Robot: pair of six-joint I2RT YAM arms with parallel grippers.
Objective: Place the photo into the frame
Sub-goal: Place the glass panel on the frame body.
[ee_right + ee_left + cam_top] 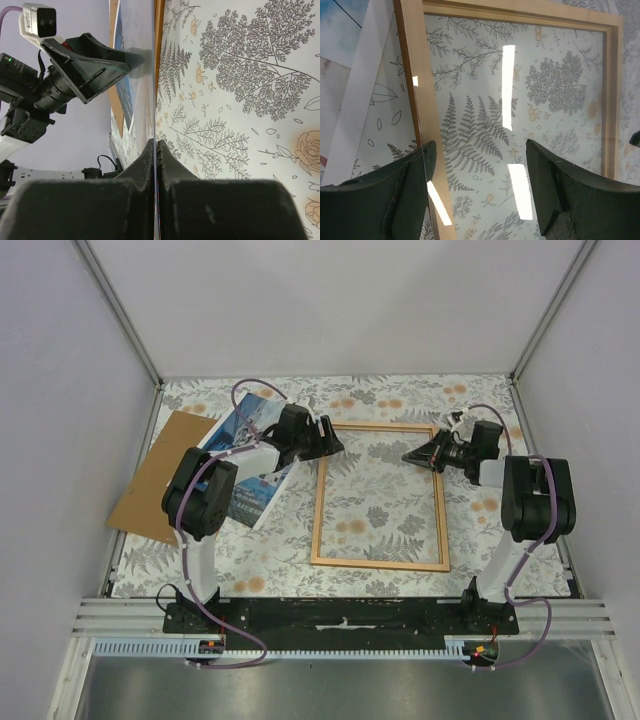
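The orange-brown frame lies flat in the middle of the table, with only the floral cloth showing inside it. The photo lies left of it, picture side up, partly under my left arm. My right gripper hovers at the frame's far right corner, shut on the edge of a thin clear pane that spans the frame's top. My left gripper is open at the frame's far left corner. In the left wrist view its fingers straddle the pane's near edge, above the frame rail.
A plain brown backing board lies at the far left, partly under the photo. Bright light bars reflect off the pane. The enclosure walls and aluminium posts ring the floral table.
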